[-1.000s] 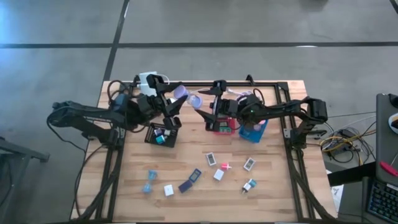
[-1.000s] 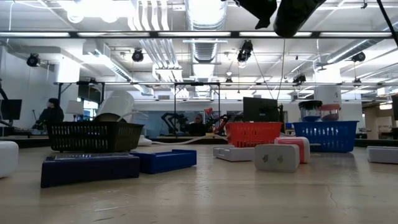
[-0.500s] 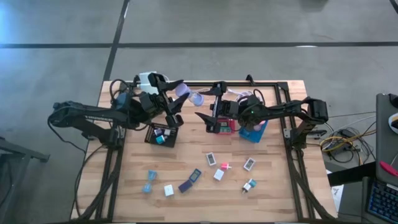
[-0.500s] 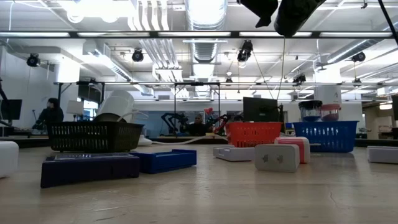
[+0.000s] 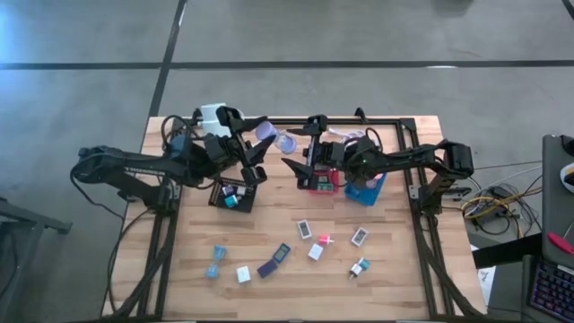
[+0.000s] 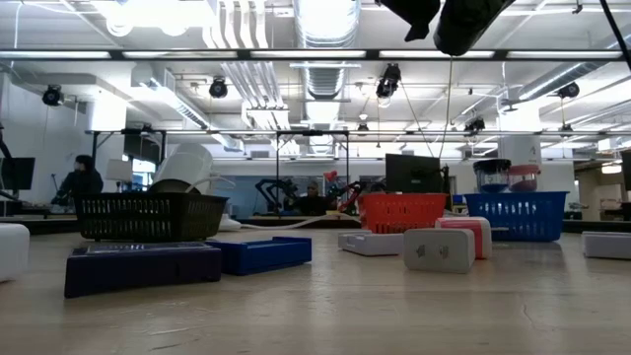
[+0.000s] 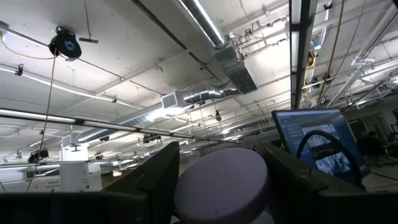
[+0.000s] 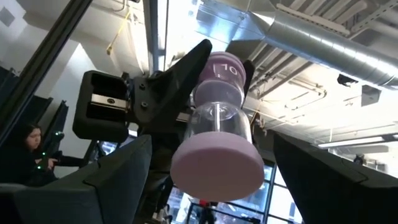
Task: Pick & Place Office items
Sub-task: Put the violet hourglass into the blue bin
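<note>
A sand timer point(image 8: 217, 124) with lavender end caps and a clear middle hangs high over the table's far middle. My left gripper point(image 5: 258, 144) is shut on it. The timer point(image 5: 275, 137) sticks out toward my right gripper point(image 5: 291, 148). That gripper is open, with its fingers on either side of the timer's near cap point(image 8: 216, 167) and apart from it. Several small office items point(image 5: 305, 229) lie scattered on the wooden table's near half. More items lie in the black basket point(image 5: 221, 199). My left gripper pinches the timer's far end cap point(image 8: 222, 68) between its two fingers point(image 8: 180, 74). The same cap point(image 7: 221, 180) fills the gap in the left wrist view. The fingers slant upward from the table's left. The timer is lifted clear of the table and juts out beyond the fingertips.
A red basket point(image 5: 321, 187) and a blue basket point(image 5: 368, 192) stand under my right arm. A white cylinder point(image 5: 213, 115) stands at the far left. The black frame rails point(image 5: 421, 233) run along the table's sides. People sit in the room beyond point(image 6: 81, 182).
</note>
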